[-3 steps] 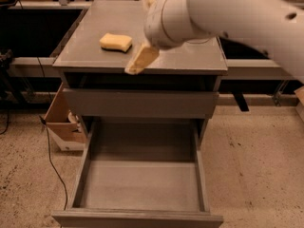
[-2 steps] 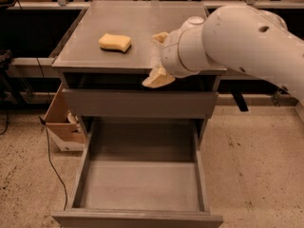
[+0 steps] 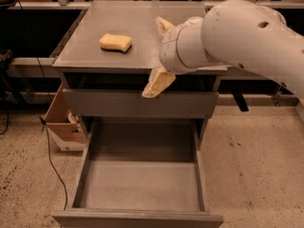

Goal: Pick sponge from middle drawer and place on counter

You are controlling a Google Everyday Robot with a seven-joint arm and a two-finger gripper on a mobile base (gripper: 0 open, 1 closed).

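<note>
Since a second ago the white arm has drawn back from the yellow-tan foam sponge (image 3: 115, 42) toward the front edge of the smooth matte grey counter (image 3: 142, 27). The sponge lies flat on the counter's left part, well apart from the tan two-finger gripper (image 3: 157, 56). Its fingers (image 3: 158, 82) are spread wide and pinch nothing (one shows above the wrist, the other hangs in front of the shallow grey upper drawer front (image 3: 118, 103)). Below, the wide, deep grey middle drawer (image 3: 140, 184) stands pulled out, showing its flat floor. A speckled beige floor (image 3: 256, 165) surrounds the cabinet, with an open cardboard box (image 3: 61, 122) and a black cable (image 3: 52, 160) at its left.
</note>
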